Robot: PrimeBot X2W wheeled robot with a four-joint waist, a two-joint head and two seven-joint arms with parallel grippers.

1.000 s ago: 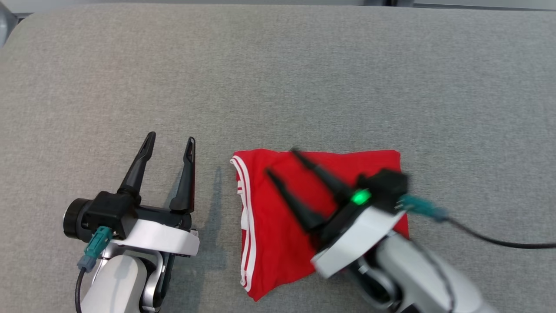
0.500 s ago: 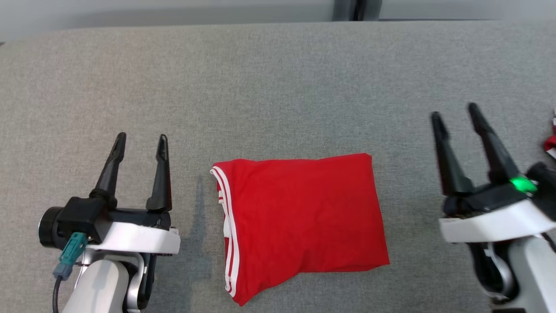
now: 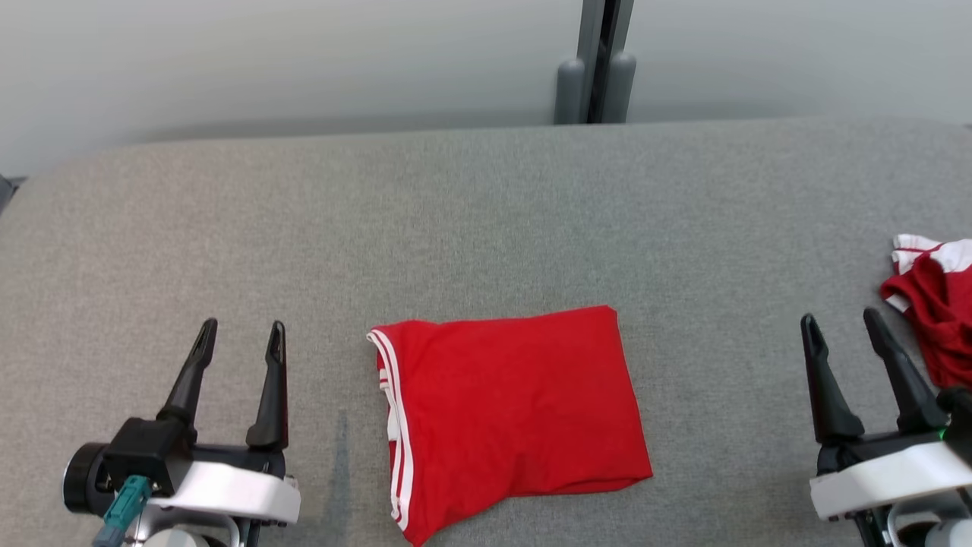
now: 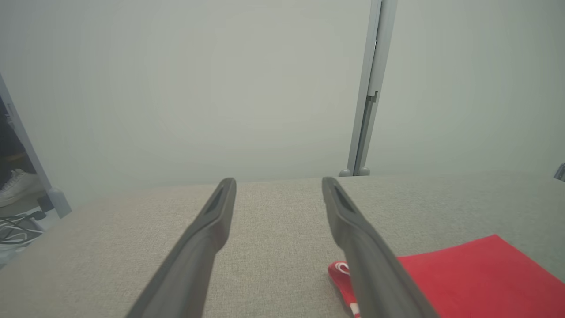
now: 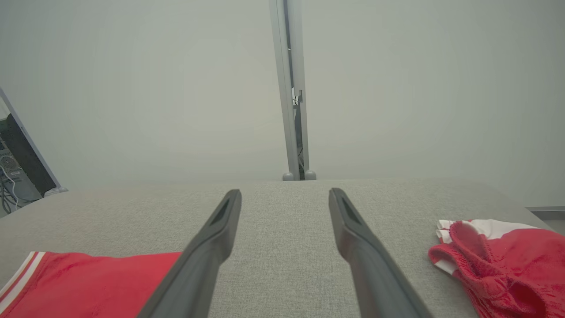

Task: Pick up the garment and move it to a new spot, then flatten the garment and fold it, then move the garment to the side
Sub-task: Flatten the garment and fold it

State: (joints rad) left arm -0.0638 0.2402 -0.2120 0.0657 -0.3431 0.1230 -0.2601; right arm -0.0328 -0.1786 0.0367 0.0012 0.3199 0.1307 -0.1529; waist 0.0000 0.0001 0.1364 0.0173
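A red garment (image 3: pixel 509 414) with white stripes along its left edge lies folded into a rough rectangle at the front middle of the grey surface. It also appears at the lower right of the left wrist view, garment (image 4: pixel 485 278), and at the lower left of the right wrist view, garment (image 5: pixel 88 282). My left gripper (image 3: pixel 239 334) rests open to its left, a hand's width away, with nothing between its fingers. Well off to the garment's right stands my right gripper (image 3: pixel 839 323), also open and empty.
A second red and white cloth (image 3: pixel 934 304) lies crumpled at the right edge, just right of my right gripper; the right wrist view has it too, cloth (image 5: pixel 499 265). A grey wall with a vertical post (image 3: pixel 596 61) rises behind the padded grey surface (image 3: pixel 456 213).
My right gripper has lifted off the folded garment and swung far to the right. The head camera has tilted up, bringing the wall and the second cloth into view. The garment lies still.
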